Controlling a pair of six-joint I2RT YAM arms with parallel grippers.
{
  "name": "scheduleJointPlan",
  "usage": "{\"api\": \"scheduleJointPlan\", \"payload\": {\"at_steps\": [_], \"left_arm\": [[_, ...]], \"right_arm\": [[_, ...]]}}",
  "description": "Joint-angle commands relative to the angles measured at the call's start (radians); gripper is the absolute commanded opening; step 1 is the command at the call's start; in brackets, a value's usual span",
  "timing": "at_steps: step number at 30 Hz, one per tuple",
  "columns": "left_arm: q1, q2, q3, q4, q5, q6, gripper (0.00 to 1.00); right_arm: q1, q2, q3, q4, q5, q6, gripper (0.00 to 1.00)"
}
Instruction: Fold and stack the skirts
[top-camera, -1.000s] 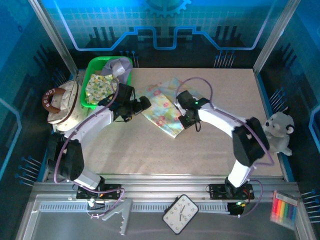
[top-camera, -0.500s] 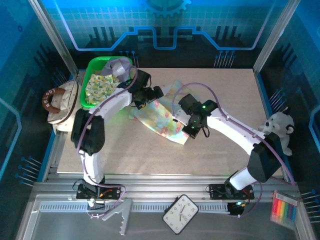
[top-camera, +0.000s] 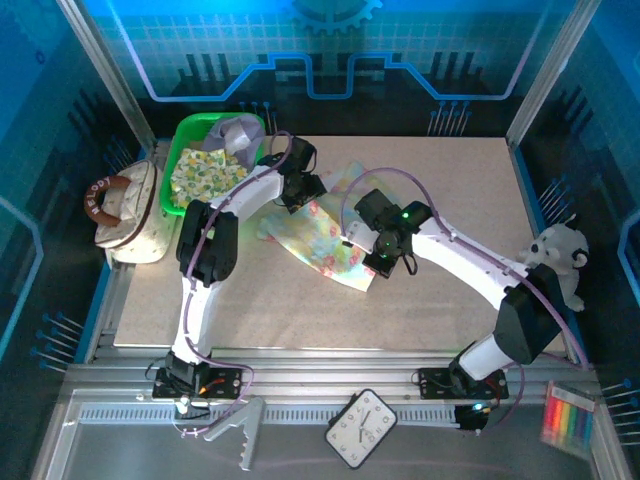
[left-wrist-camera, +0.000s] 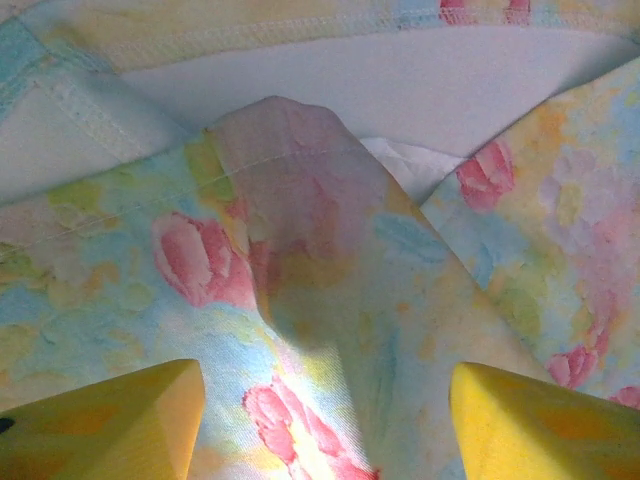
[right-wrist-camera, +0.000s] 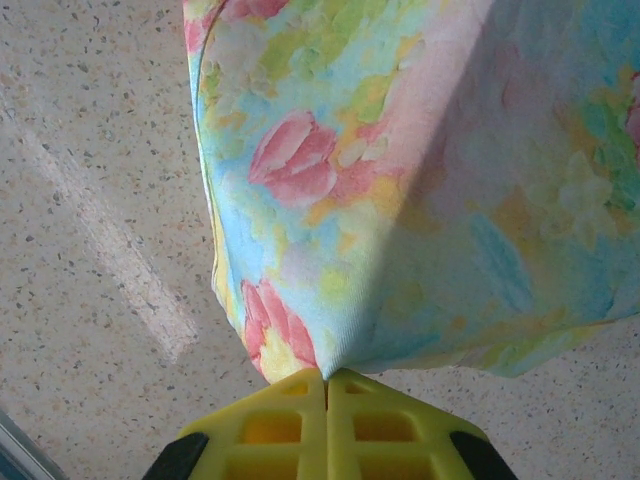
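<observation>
Right gripper (right-wrist-camera: 325, 376) is pressed together on a corner of the floral skirt (top-camera: 325, 235), and the cloth hangs from that pinch just above the speckled desk (top-camera: 450, 170). Left gripper (left-wrist-camera: 322, 392) is spread, its yellow fingers standing either side of a raised ridge of the same skirt near its seamed edge, with nothing pinched between them yet.

The floral skirt lies toward the back middle of the desk, between the two arms. It is rumpled and partly doubled over itself rather than laid out as a neat fold. To the left, the green basket (top-camera: 175, 150) at the desk's back corner holds the yellow-green skirt (top-camera: 200, 172) with its leafy print, and the lavender-grey skirt (top-camera: 238, 132) is bunched at the far end, both loosely heaped.

As a judgement, the task is in its early part. The first garment is being worked into a fold and is not yet square. The two in the basket have not been taken out, and no stack has been started anywhere on the desk.
</observation>
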Motion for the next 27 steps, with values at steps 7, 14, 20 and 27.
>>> {"api": "scheduleJointPlan", "payload": {"at_steps": [7, 14, 20, 27], "left_arm": [[0.005, 0.050, 0.005, 0.020, 0.082, -0.066, 0.43], [0.020, 0.031, -0.035, 0.062, 0.123, -0.080, 0.14], [0.039, -0.143, -0.157, 0.174, 0.081, -0.061, 0.00], [0.037, -0.395, -0.120, 0.158, 0.065, 0.064, 0.00]], "right_arm": [[0.012, 0.003, -0.001, 0.022, -0.016, -0.020, 0.00], [0.011, -0.020, -0.012, 0.035, -0.011, -0.018, 0.00], [-0.020, -0.061, -0.010, 0.043, 0.014, -0.023, 0.00], [-0.122, -0.200, 0.087, 0.056, 0.055, -0.043, 0.00]]}}
